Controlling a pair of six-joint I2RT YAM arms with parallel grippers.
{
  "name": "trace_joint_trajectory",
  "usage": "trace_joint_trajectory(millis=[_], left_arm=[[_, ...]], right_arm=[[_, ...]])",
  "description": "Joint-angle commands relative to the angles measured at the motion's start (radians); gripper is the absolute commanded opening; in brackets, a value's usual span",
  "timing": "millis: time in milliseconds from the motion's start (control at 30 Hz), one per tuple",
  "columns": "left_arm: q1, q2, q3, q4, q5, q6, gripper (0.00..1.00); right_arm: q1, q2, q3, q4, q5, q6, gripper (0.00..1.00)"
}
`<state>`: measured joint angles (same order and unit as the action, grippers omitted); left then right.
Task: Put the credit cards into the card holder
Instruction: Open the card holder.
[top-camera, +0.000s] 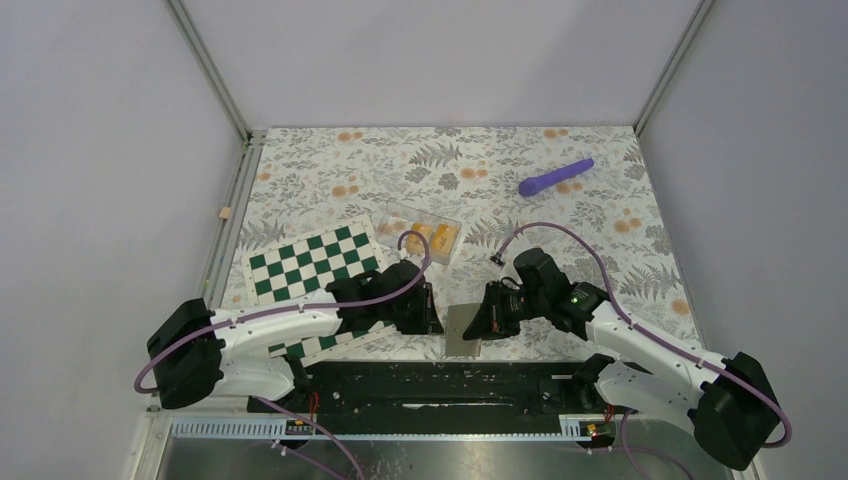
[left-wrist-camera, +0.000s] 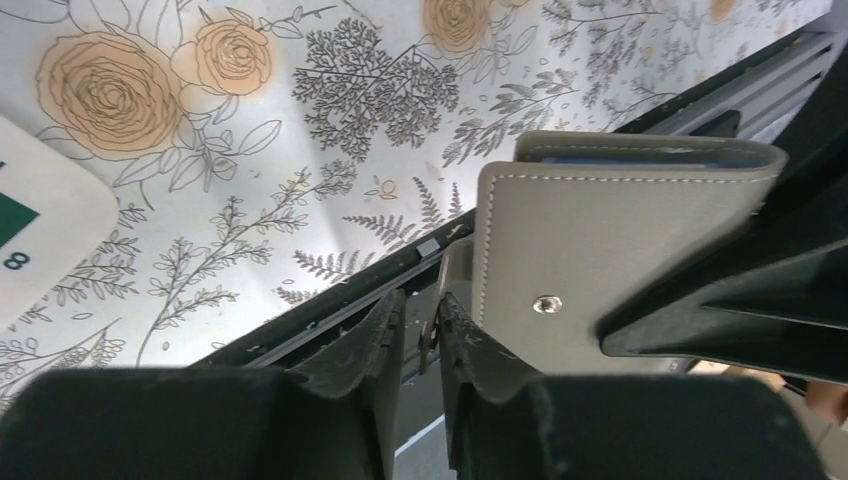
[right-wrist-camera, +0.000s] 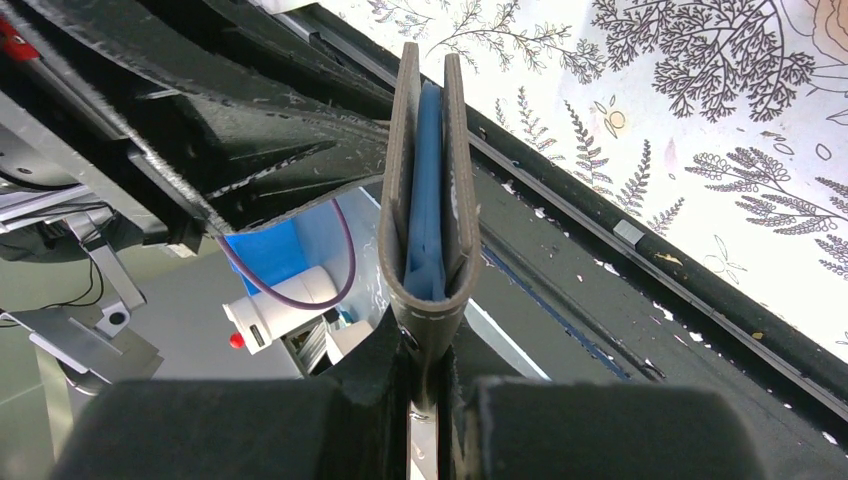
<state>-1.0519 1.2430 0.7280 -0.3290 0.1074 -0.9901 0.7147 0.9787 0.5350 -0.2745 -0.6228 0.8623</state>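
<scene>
tugging could slip the card holder (left-wrist-camera: 600, 230) from the right hand (right-wrist-camera: 427, 390) grasping it; left hand (left-wrist-camera: 420, 345) hold: cannot tell.

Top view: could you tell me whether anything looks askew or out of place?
The chessboard lies skewed to the edges of the table, its near part hidden under the left arm. Nothing looks spilled or damaged.

Bright, even, diffuse light; shadows faint.
Right wrist: tablecloth (right-wrist-camera: 740, 120) blows out white; right gripper soft-focus up close.
</scene>
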Motion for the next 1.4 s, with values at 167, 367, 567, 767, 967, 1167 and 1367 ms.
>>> trace_joint_trajectory(millis=[167, 367, 567, 767, 967, 1167, 1367], left_arm=[[0.003, 0.018, 0.081, -0.023, -0.033, 0.049, 0.00], [0.003, -0.065, 0.111, -0.055, -0.072, 0.136, 0.00], [0.002, -0.217, 0.214, -0.245, -0.204, 0.322, 0.00], [0.004, -0.337, 0.354, -0.371, -0.161, 0.528, 0.00], [0.004, -0.339, 0.554, -0.544, -0.113, 0.674, 0.00], [0.004, -0.315, 0.680, -0.677, -0.026, 0.779, 0.00], [0.004, -0.335, 0.680, -0.677, 0.065, 0.847, 0.00]], right_arm=[[0.007, -0.024, 0.005, 0.042, -0.027, 0.017, 0.00], [0.007, -0.039, 0.018, 0.048, -0.006, -0.007, 0.29], [0.007, -0.113, 0.134, -0.121, 0.147, -0.117, 0.88], [0.007, -0.139, 0.290, -0.210, 0.214, -0.236, 1.00], [0.007, -0.105, 0.486, -0.296, 0.205, -0.377, 0.99], [0.007, -0.037, 0.641, -0.319, 0.110, -0.457, 1.00], [0.008, -0.005, 0.645, -0.272, 0.020, -0.502, 0.99]])
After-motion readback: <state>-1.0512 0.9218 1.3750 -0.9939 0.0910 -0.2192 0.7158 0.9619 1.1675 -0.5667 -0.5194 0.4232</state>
